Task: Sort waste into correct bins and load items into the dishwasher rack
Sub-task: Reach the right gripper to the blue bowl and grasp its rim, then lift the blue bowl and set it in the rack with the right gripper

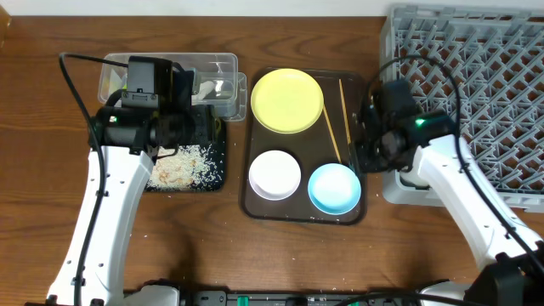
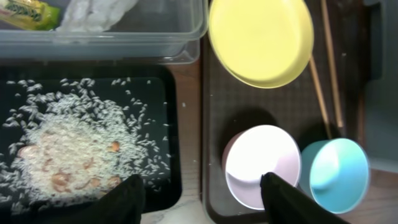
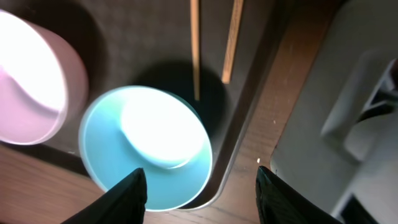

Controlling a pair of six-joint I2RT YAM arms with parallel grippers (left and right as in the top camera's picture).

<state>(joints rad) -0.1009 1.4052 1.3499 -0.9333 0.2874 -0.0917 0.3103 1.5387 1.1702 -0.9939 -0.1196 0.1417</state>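
Note:
A yellow-green wrapper [image 2: 25, 12] and crumpled white paper [image 2: 93, 14] lie in the clear bin [image 1: 170, 72]. Rice scraps [image 2: 74, 149] are spread across the black tray bin [image 1: 212, 174]. On the brown serving tray [image 1: 302, 214] sit a yellow plate [image 1: 287, 100], a white bowl [image 1: 274, 174], a light-blue bowl [image 1: 334, 188] and chopsticks [image 1: 331, 132]. My left gripper [image 2: 202, 202] is open and empty over the gap between the black tray and the brown tray. My right gripper [image 3: 202, 196] is open and empty above the brown tray's front right corner, beside the light-blue bowl [image 3: 146, 146]. The grey dishwasher rack [image 1: 476, 93] stands at the right.
The brown tray's raised rim [image 3: 239, 143] runs under my right gripper, with bare wood between it and the rack's wall [image 3: 367, 93]. The clear bin's wall [image 2: 124, 46] borders the black tray's far side. A few rice grains lie loose on the wooden table [image 1: 212, 246].

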